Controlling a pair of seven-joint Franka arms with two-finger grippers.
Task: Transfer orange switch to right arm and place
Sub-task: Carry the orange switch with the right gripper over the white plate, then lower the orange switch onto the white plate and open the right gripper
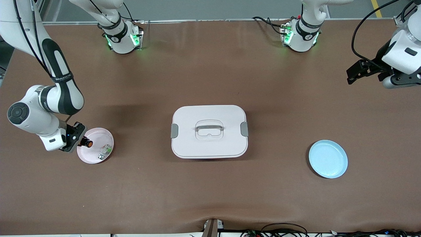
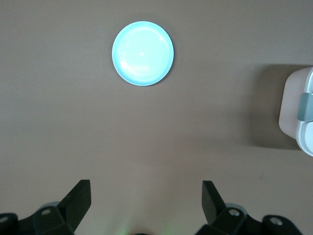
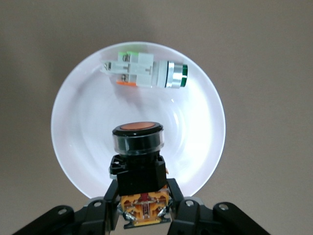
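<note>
Right gripper (image 3: 143, 215) clamped on orange switch (image 3: 138, 161), over pink plate (image 1: 107, 135) beside white-and-green switch (image 3: 146, 73). Left gripper (image 2: 144, 198) spread wide, empty, waiting above table at its own end. Grasp and transfer apparently done; placing outstanding, perhaps on pink plate.

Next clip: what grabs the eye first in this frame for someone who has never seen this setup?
First, the right gripper shut on the orange switch over the pink plate at the right arm's end of the table, with a white-and-green part lying in that plate. Next, the large white lidded box sits mid-table. The left gripper waits open above bare table, with an empty blue plate toward the left arm's end.
</note>
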